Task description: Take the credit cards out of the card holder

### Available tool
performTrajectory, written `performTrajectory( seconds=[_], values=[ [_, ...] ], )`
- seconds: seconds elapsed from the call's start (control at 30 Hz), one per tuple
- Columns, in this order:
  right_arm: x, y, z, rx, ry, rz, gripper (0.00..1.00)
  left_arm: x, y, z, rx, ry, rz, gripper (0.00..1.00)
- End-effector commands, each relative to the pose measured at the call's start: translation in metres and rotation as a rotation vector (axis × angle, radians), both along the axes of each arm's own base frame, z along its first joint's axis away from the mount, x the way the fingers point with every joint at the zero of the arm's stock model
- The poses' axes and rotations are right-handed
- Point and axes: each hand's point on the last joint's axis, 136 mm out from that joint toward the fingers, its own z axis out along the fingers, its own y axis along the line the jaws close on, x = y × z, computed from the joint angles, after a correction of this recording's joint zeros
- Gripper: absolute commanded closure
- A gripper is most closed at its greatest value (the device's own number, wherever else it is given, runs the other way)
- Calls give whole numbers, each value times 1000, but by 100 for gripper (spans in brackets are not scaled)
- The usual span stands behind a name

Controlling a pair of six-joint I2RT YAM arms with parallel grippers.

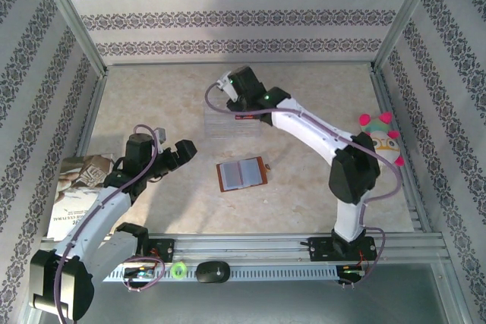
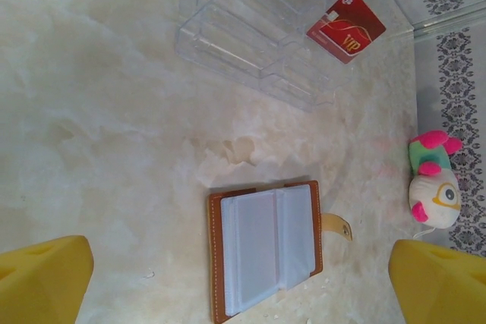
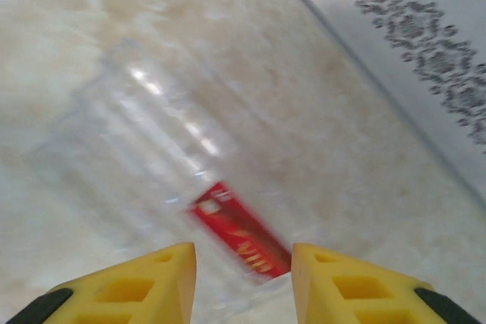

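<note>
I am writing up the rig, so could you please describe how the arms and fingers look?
Both the left arm and right arm have white shells with black joints, and a lilac cable loops along each. A small green light glows near the right wrist. The left fingers are chunky yellow blocks. The right fingers are the same, with rectangular recesses and black bases.

Bare table (image 1: 175, 96) around card holder (image 1: 241, 174); clear tray (image 1: 225, 121) beyond

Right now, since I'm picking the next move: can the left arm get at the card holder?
Probably yes. The card holder lies open on bare table just ahead of the left arm's fingers, which stand wide apart, and nothing lies in the way.
</note>
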Motion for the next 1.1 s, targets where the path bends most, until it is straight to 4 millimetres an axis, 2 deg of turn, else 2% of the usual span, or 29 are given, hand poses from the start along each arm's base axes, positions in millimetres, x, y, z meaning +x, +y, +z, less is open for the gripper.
performTrajectory(
  seconds=[0.0,0.17,0.23,0.3,0.4,0.53,0.87,1.07],
  values=[
    [-57,4,-51,125,232,-121,61,2,4,0,-42,-17,39,0],
    [-145,6,-105,109,472,-35,61,-4,2,-16,-56,27,34,1],
    [-165,8,-122,49,497,-5,61,-6,2,-21,-65,41,37,1],
    [-175,11,-138,-2,511,3,61,-8,2,-26,-75,47,41,2],
    [-180,21,-150,-38,502,29,60,-12,1,-32,-91,55,44,4],
    [-181,34,-153,-79,459,70,59,-16,1,-37,-91,69,40,4],
    [-173,34,-175,-193,413,68,58,-17,-1,-39,-93,70,29,4],
    [-171,30,-178,-221,390,59,57,-16,-3,-38,-101,65,19,4]
  ],
)
